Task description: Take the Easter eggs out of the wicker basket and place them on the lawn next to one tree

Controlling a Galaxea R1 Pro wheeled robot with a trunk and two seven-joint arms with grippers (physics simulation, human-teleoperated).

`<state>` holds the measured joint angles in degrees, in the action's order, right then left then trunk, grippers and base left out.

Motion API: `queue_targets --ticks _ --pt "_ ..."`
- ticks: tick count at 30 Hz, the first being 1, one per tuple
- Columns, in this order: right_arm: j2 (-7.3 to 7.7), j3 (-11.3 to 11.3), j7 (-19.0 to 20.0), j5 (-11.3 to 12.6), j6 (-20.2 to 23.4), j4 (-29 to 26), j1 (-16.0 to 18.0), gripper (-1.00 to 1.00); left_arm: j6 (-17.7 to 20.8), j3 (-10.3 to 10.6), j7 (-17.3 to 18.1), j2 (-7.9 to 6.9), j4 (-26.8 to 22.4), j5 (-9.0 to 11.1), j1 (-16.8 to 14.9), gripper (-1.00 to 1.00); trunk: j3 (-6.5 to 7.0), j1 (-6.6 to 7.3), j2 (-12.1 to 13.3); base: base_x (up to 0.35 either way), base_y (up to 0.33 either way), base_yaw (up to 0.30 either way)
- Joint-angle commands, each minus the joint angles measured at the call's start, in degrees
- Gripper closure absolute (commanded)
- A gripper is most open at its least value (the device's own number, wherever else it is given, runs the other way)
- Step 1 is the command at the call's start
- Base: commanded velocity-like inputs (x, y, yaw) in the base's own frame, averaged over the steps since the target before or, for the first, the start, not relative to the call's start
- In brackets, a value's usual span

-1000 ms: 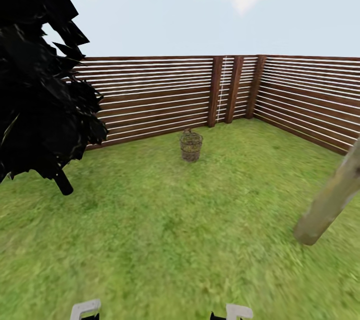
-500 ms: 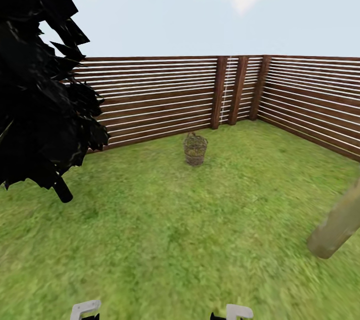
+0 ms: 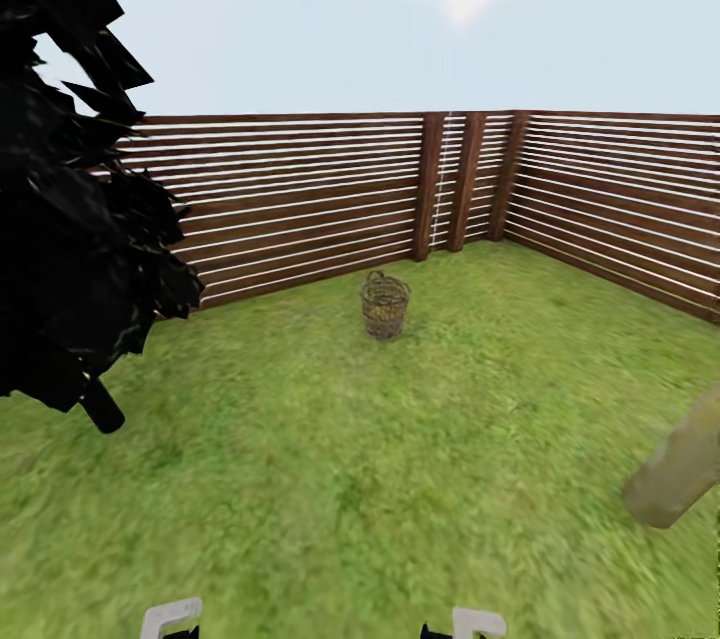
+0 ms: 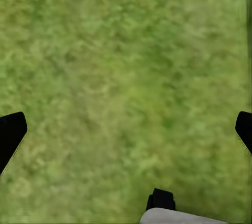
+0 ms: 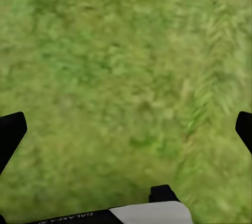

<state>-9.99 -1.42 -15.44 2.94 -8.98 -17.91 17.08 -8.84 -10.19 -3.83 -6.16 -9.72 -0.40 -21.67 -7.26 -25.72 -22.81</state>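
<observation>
The wicker basket (image 3: 384, 306) stands on the lawn (image 3: 350, 459) well ahead of me, near the fence corner. Whether the Easter eggs are in it is too small to tell from here. A pale tree trunk (image 3: 684, 467) leans in at the right edge, nearer than the basket. My left gripper (image 4: 126, 134) hangs open over bare grass, its dark fingertips (image 4: 10, 133) wide apart. Also over grass, my right gripper (image 5: 126, 134) is open with nothing between its fingertips (image 5: 10, 132).
A dark brown slat fence (image 3: 300, 199) closes the garden behind the basket and along the right. A near-black conical cypress (image 3: 70, 219) fills the left side, its stem meeting the grass at the left. Open grass lies between me and the basket.
The whole head view has shifted as the camera moved. The basket sits slightly lower in the picture, and the pale trunk has slid toward the lower right edge. Both grippers stay open.
</observation>
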Motion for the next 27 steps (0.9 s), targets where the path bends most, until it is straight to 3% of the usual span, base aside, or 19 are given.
queue_targets --ticks 1,20,27 --pt "-0.01 -0.2 -0.2 0.3 -0.2 0.1 0.1 -1.0 -0.2 -0.2 0.0 0.02 0.1 0.0 0.0 -1.0 -0.09 -0.06 -0.1 0.292 0.163 -0.261" --pt "-0.01 -0.2 -0.2 0.3 -0.3 0.1 0.1 -1.0 -0.2 -0.2 0.0 -0.05 0.1 0.0 0.0 -1.0 0.06 -0.06 -0.1 0.292 0.164 -0.237" --pt "-0.01 -0.1 -0.2 0.2 -0.3 0.1 0.1 -1.0 -0.2 -0.2 0.0 -0.02 0.1 0.0 0.0 -1.0 0.06 -0.06 -0.1 0.292 0.164 -0.08"
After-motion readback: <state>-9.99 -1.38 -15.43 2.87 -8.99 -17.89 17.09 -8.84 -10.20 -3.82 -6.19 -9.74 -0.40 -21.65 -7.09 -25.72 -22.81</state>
